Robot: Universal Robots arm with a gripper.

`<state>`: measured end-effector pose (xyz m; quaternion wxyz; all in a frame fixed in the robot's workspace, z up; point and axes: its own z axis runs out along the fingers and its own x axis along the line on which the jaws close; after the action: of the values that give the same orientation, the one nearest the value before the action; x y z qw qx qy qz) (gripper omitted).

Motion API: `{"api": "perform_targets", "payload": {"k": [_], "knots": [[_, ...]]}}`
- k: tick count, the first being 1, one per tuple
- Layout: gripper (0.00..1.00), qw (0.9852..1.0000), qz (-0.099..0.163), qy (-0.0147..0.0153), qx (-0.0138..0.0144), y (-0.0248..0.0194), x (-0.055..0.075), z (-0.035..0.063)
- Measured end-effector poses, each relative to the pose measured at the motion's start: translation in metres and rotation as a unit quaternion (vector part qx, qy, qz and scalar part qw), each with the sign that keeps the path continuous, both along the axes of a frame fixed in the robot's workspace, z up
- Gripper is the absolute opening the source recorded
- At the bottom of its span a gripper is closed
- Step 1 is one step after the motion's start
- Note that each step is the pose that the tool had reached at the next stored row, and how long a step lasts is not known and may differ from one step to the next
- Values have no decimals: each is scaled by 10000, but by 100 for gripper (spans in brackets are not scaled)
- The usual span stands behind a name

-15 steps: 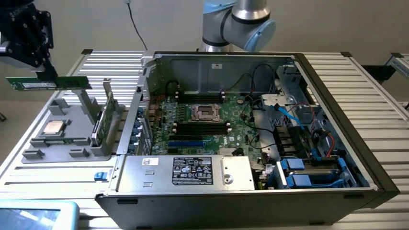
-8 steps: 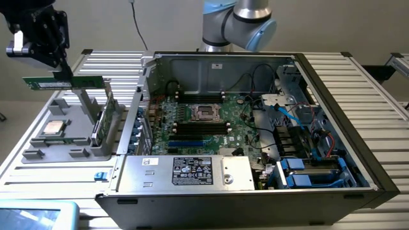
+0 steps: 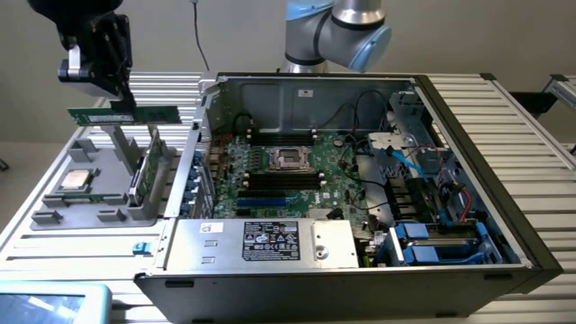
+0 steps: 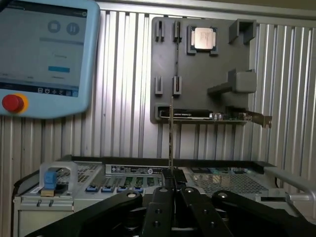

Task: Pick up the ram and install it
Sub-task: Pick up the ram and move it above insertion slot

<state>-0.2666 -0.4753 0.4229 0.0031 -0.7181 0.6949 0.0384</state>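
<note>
**Gripper** [image 3: 124,101]: hanging at the exterior view's upper left, jaws clamping down on the ram.

**Ram** [image 3: 123,115]: thin green stick, lying level with its long edge across the exterior view. The gripper is pinching it from above, seemingly near mid-length, though the fingers are covering the exact spot. It is hanging clear above the grey holder tray [image 3: 54,219] and close to the computer case [image 3: 468,202]. In the wrist view the ram [image 4: 171,133] is showing edge-on, as a fine line rising from between the fingertips.

**Holder tray:** sitting on the slatted table [image 3: 531,128], just beside the case on the exterior view's left. It is carrying a square silver processor chip [image 3: 74,179] and a broader green expansion card [image 3: 142,172], the card standing on edge.

**Computer case:** lying open, with the motherboard [image 3: 270,196] facing up and the dark memory slots [image 3: 283,179] running across its middle.

**Teach pendant** [image 3: 50,304]: pale blue, resting at the exterior view's lower left.
</note>
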Motion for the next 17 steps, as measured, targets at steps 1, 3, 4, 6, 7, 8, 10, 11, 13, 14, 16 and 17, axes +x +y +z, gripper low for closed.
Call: {"api": "perform_targets", "payload": {"k": [1,3,4,6,7,8,10,11,13,14,16,17], "knots": [[11,10000,0,0,14,-3,45,0],[11,10000,0,1,44,-10,137,0],[11,10000,0,1,60,-13,183,0],[11,10000,0,1,92,-19,271,0],[11,9999,0,0,109,-22,317,0],[11,9999,0,0,126,-25,361,0],[11,9999,0,0,162,-31,452,0],[11,9998,0,0,180,-34,499,0],[11,9998,0,0,213,-39,589,0],[11,9997,0,0,231,-41,635,0],[11,9997,0,0,257,-46,722,0],[11,9997,0,0,263,-47,764,0]]}}
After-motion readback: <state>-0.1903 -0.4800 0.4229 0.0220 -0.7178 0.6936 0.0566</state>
